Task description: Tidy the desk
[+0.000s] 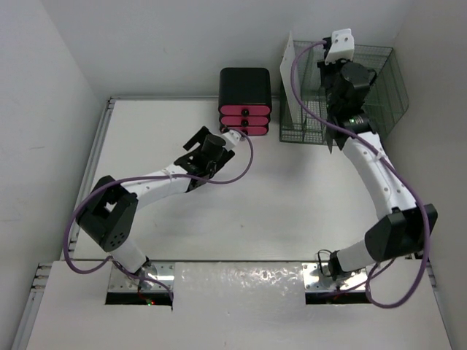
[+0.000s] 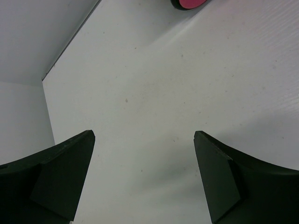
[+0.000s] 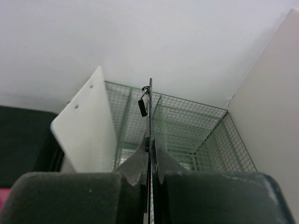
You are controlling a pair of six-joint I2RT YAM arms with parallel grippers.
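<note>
The desk (image 1: 292, 197) is a wide white top with grey rails. My left gripper (image 1: 211, 140) hovers low over it, just in front of a black drawer unit with pink fronts (image 1: 245, 102). In the left wrist view this gripper (image 2: 145, 135) is open, with only bare desk (image 2: 163, 93) between its fingers. My right gripper (image 1: 334, 91) is raised over a wire basket (image 1: 387, 87) at the back right. In the right wrist view that gripper (image 3: 149, 142) is shut on a thin dark board (image 3: 150, 112), seen edge-on, with a small black clip (image 3: 143, 107) at its top.
A white board (image 1: 290, 76) stands upright in the basket's left section (image 3: 86, 130). The basket's wire walls (image 3: 205, 130) lie right of the held board. White walls close in the desk at the back, left and right. A corner of the pink drawer front (image 2: 189, 3) shows ahead of the left fingers.
</note>
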